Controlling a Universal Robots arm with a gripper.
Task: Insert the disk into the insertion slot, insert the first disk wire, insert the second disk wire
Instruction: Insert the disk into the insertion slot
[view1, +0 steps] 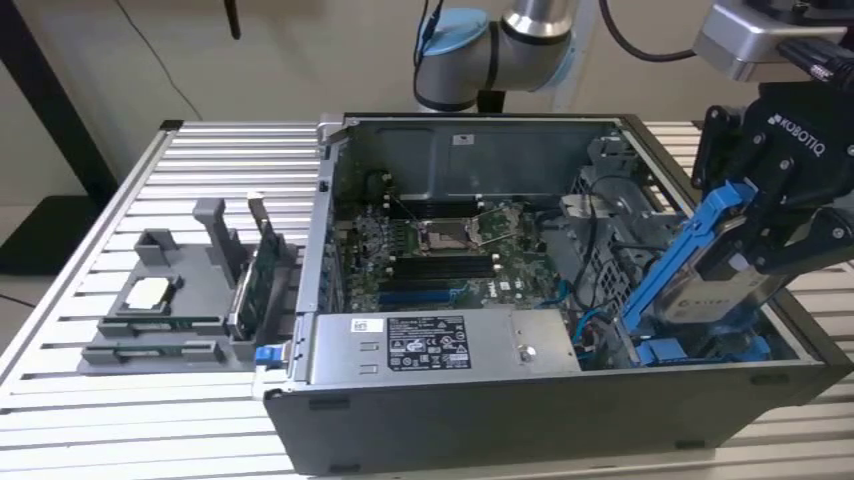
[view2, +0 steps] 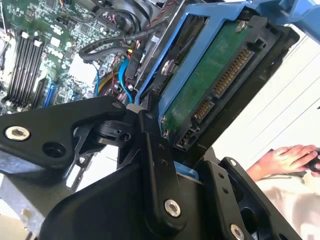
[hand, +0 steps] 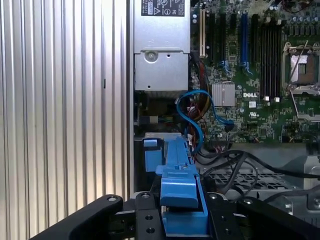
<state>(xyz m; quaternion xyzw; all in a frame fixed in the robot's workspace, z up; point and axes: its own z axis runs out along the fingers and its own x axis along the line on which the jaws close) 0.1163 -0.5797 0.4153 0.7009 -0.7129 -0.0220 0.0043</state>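
Note:
My gripper (view1: 758, 250) is shut on the disk (view1: 703, 296), a silver-grey drive in a bright blue carrier. It holds the disk tilted steeply above the insertion slot (view1: 694, 350), whose blue rails lie in the open case's near corner on the exterior view's right. The disk's lower end dips toward those rails; I cannot tell if it touches them. In the second wrist view the disk (view2: 210, 85) shows its green circuit board and connectors between the black fingers (view2: 155, 165). In the first wrist view the blue carrier (hand: 180, 195) sits in my gripper (hand: 182, 220). Loose blue wires (hand: 197, 117) curl beside the bay.
A grey power supply box (view1: 427, 345) with a white sticker lies along the case's front wall. The motherboard (view1: 441, 250) lies on the case floor. A grey fixture (view1: 160, 310) with parts stands on the slatted table (view1: 80, 250). A person's hand (view2: 285, 160) rests outside the case.

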